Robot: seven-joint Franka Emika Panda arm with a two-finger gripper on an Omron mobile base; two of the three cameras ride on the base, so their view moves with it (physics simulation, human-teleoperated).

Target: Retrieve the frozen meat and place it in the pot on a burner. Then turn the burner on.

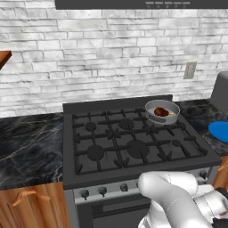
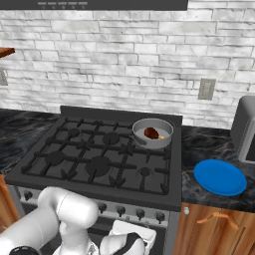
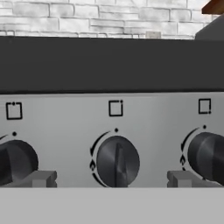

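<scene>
The grey pot (image 1: 162,111) (image 2: 152,132) stands on the stove's rear right burner. Inside it lies the frozen meat (image 1: 161,112) (image 2: 151,132), a dark red-brown lump with a tan bit. My gripper (image 3: 113,178) is low in front of the stove's control panel and is open. Its two fingertips (image 3: 41,178) stand to either side of the middle knob (image 3: 117,161) without touching it. That knob's bar points straight down. Parts of two more knobs show at the left (image 3: 15,161) and right (image 3: 208,155).
The black stove (image 1: 133,142) (image 2: 94,154) sits between dark marble counters. A blue plate (image 2: 219,177) (image 1: 220,131) lies on the right counter beside a grey appliance (image 2: 245,129). My white arm (image 1: 173,200) (image 2: 60,219) stands before the knob row (image 2: 140,213).
</scene>
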